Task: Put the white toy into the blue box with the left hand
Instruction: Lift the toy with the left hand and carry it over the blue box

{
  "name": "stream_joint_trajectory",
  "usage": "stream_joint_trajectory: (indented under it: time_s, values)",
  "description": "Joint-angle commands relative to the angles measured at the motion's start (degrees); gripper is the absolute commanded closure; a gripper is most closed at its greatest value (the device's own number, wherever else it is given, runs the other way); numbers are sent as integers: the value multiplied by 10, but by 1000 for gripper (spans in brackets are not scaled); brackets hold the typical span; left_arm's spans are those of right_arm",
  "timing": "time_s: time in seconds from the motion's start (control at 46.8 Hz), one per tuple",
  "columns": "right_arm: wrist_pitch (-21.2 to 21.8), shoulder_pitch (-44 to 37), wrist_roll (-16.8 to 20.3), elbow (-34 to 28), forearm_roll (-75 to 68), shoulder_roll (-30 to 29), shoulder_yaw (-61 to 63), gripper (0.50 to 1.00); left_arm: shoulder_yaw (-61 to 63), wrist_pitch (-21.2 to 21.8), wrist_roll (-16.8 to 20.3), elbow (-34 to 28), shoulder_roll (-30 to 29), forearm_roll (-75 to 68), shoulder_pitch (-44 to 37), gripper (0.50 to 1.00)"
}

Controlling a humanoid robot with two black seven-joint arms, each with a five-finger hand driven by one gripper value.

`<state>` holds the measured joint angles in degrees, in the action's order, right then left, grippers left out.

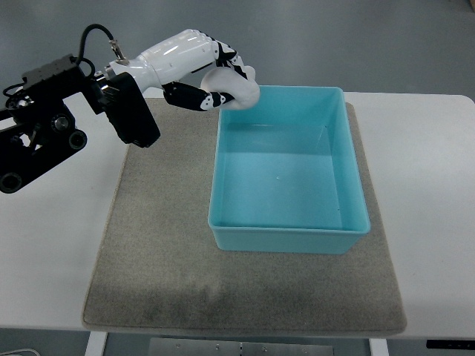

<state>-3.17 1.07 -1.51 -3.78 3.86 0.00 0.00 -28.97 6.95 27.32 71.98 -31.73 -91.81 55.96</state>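
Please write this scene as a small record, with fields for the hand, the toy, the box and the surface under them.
left hand: fingers curled around the white toy, at the far left corner of the box
white toy: held in the hand, above the box rim, not yet released
blue box: open, no lid, nothing visible inside
mat: grey, lies under the box
table: white, carries the mat
right hand: not in view

This looked like a robotics lab or test bay: a plain white height-adjustable table [430, 185] stood on a bare grey floor [334, 37], a beige felt mat [163, 259] laid across it as a work zone, cabled black robot arm hardware [44, 133] at its edge.
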Motion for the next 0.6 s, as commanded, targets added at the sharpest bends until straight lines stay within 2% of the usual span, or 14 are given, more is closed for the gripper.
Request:
stream_joint_trajectory:
  time_s: [0.0,0.321,0.47,0.492,0.577]
  values:
    - [0,0,-1,0,0,0,0,564,22,-2,0,2,17,-2,3,1000]
    - [0,0,0,0,0,0,0,564,82,-6,-1,-3,69,-4,9,1000]
    - [0,0,0,0,0,0,0,564,82,-5,-1,-6,71,-4,6,1000]
    - [0,0,-1,0,0,0,0,564,82,-5,-1,-6,71,-4,6,997]
    - [-1,0,0,0,0,0,0,564,82,-5,-1,-10,71,-3,5,913]
